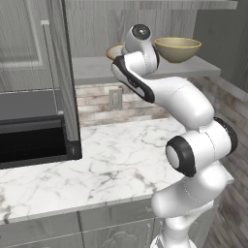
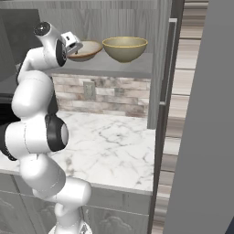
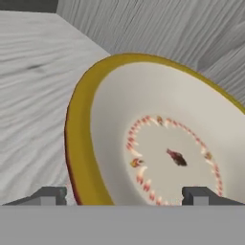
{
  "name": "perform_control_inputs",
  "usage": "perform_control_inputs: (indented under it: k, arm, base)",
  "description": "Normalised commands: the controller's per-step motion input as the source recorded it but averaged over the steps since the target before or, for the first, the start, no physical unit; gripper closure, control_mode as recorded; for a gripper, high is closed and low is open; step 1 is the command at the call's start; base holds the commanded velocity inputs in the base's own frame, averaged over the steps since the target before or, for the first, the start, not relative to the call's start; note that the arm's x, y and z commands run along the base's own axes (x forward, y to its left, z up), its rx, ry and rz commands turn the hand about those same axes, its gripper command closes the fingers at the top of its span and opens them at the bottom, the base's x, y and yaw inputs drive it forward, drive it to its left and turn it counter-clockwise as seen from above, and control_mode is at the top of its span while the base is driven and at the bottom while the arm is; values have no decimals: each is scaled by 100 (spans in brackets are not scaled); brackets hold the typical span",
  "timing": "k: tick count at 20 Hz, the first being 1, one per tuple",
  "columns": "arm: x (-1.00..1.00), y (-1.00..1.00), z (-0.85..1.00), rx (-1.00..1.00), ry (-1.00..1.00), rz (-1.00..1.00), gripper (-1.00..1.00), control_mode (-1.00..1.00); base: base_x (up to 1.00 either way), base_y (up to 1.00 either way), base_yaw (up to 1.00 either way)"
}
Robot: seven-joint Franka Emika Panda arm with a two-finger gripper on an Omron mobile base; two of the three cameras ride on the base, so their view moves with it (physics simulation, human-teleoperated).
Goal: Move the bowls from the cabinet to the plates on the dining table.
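An olive-tan bowl and a cream bowl stand on the cabinet shelf [image 1: 92, 68]. The right bowl [image 1: 177, 49] [image 2: 124, 48] stands free and upright. The left bowl [image 1: 115, 51] [image 2: 89, 49] is partly hidden behind my wrist. My gripper [image 2: 75, 45] is at its near rim. In the hand view this bowl [image 3: 158, 143] looms close, its cream inside with a ring of red marks facing me. My gripper [image 3: 124, 196] is open, its fingertips [image 3: 48, 196] wide apart with the yellow-brown rim between them. The plates and the dining table are out of view.
The cabinet's open doors [image 1: 63, 72] [image 2: 167, 68] flank the shelf on both sides. Below lies a marble counter [image 1: 111, 164] with a black microwave [image 1: 29, 135] at its left. A brick backsplash with an outlet [image 1: 115, 98] lies under the shelf.
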Motion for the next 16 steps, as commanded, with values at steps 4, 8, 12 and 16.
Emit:
perform_control_inputs:
  k: [4, 8, 12, 16]
  arm:
    - [22, 11, -21, 0, 2, 0, 100, -100]
    - [24, 8, -26, 0, 3, 0, 100, -100]
    - [19, 0, -19, 0, 0, 0, 100, -100]
    - [17, 0, -7, 0, 5, 0, 100, -100]
  base:
    - [0, 0, 0]
    - [0, 0, 0]
    - [0, 0, 0]
    - [0, 0, 0]
